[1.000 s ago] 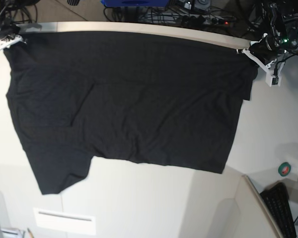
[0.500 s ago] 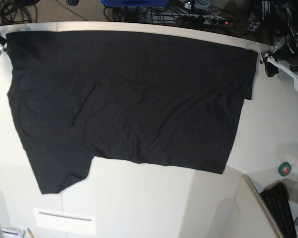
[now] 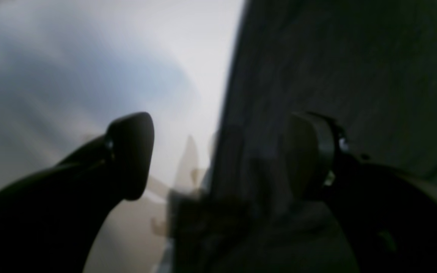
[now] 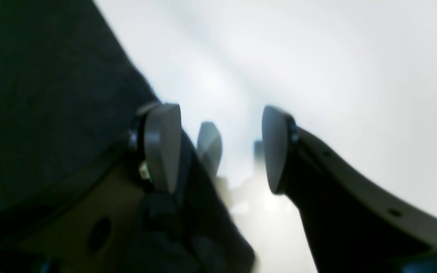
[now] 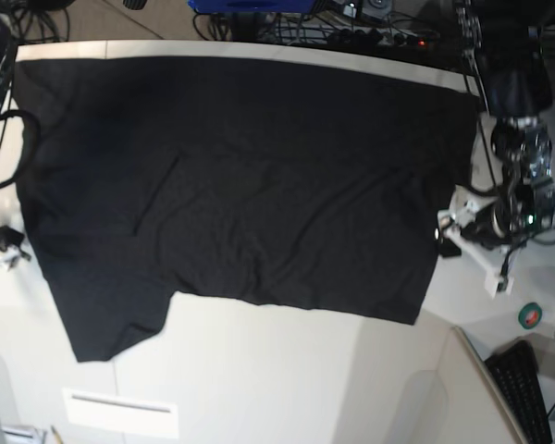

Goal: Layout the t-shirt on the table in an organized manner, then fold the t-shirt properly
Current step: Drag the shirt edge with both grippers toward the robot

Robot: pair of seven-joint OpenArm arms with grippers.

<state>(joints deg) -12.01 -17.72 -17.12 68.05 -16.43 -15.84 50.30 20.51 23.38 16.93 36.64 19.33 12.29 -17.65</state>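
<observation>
One big black soft cloth t-shirt [image 5: 240,185] lay spread out flat on your wide, smooth off-white table [image 5: 287,370]. The shirt looked plain on the side facing up, with a few soft wrinkles near the middle. One sleeve [image 5: 111,319] stuck out toward the near side of the table. The far edge of the shirt ran along the table's curved back rim.

Your left gripper [image 5: 449,233] sat just beside the shirt's side edge, low over the table. In its wrist view the two dark rounded fingers [image 3: 131,151] stood wide apart with nothing between them. One finger was over the white table and the other over the dark cloth. That view was blurry.

Your right gripper [image 4: 218,151] was spread wide too, and it held nothing. Its grey pads [image 4: 163,146] were flat and smooth. The shirt filled one side of that view and the bare table filled the other.

A small white flat plate [image 5: 120,412] lay near the front edge. A green roll of tape [image 5: 530,315] and a black keyboard [image 5: 523,388] sat off to one side, well away from the shirt.
</observation>
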